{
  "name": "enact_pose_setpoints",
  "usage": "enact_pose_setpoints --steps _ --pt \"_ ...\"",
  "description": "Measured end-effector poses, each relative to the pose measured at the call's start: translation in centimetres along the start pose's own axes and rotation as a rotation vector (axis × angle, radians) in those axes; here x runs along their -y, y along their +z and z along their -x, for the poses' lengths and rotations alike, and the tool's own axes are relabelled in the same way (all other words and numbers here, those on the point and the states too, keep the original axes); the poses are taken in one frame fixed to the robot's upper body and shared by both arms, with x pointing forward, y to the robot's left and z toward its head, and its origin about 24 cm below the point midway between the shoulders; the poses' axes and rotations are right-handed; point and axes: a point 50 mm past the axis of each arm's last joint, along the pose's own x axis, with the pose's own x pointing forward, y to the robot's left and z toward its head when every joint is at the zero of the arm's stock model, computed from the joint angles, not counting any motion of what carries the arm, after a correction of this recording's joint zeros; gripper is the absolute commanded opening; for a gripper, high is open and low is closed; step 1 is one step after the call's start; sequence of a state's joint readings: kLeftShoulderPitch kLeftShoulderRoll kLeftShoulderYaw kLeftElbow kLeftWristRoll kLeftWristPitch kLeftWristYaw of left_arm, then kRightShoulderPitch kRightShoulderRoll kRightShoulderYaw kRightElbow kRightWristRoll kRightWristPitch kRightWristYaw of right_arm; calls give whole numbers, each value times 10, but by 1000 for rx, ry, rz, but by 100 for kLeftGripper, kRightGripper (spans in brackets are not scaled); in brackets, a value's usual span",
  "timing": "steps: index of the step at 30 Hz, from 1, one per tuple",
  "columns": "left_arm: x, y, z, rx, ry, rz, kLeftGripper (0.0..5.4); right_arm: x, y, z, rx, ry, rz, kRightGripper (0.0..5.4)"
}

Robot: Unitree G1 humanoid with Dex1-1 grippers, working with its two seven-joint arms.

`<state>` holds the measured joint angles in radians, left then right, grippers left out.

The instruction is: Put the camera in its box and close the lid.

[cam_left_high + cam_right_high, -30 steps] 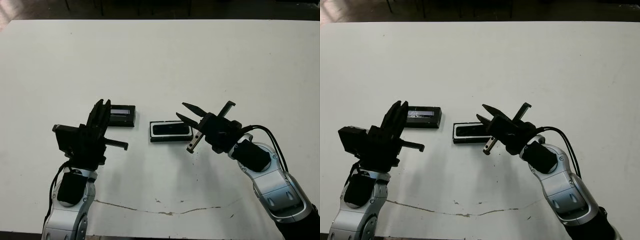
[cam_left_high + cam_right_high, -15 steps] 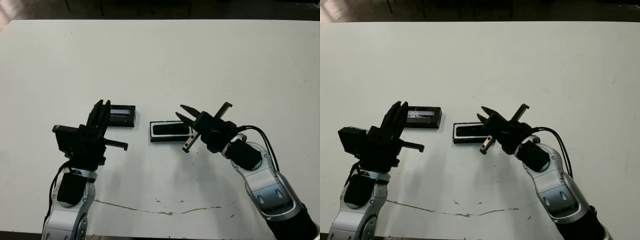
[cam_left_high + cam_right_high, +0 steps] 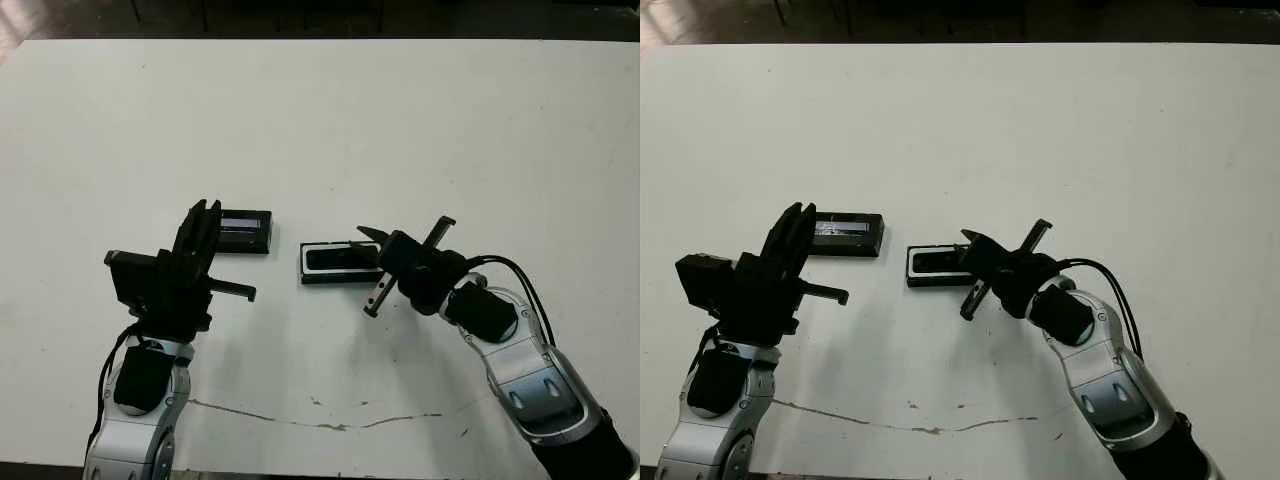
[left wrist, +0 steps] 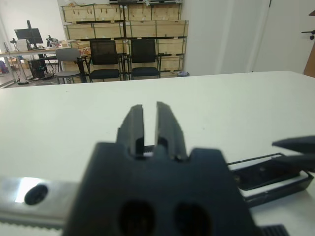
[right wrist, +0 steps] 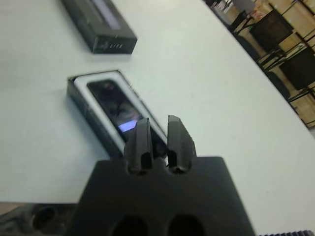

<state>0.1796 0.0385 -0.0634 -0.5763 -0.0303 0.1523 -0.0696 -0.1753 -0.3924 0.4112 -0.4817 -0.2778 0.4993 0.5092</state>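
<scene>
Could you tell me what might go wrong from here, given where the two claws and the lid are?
The right claw sits at the box end; a nudge could slide the box or unseat the camera. The lid lies apart beside the left claw, so a poor grasp could push it away.

No legible text, perhaps owing to blur.

White counter (image 3: pixel 400 120) with a thin dark crack line near its front edge. Black box (image 5: pixel 78 93) with white lining. Inside it, a glossy black camera (image 5: pixel 115 105) with a bluish shiny patch at one end. Black lid (image 3: pixel 244 231) with a pale silvery stripe along its top. Both arms are silver-grey with black grippers.
</scene>
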Motion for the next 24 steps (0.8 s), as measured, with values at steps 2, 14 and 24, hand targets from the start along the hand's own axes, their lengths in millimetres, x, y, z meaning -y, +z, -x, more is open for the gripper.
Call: enact_pose_setpoints --steps 2,14,24 --pt "0 0 0 -1 0 0 0 -3 -3 2 -6 10 0 1" --pt "-1 0 0 -1 0 2 0 -3 -8 8 -20 12 13 1" --pt "-1 0 0 1 2 -3 0 5 -10 13 -16 -30 -17 1"
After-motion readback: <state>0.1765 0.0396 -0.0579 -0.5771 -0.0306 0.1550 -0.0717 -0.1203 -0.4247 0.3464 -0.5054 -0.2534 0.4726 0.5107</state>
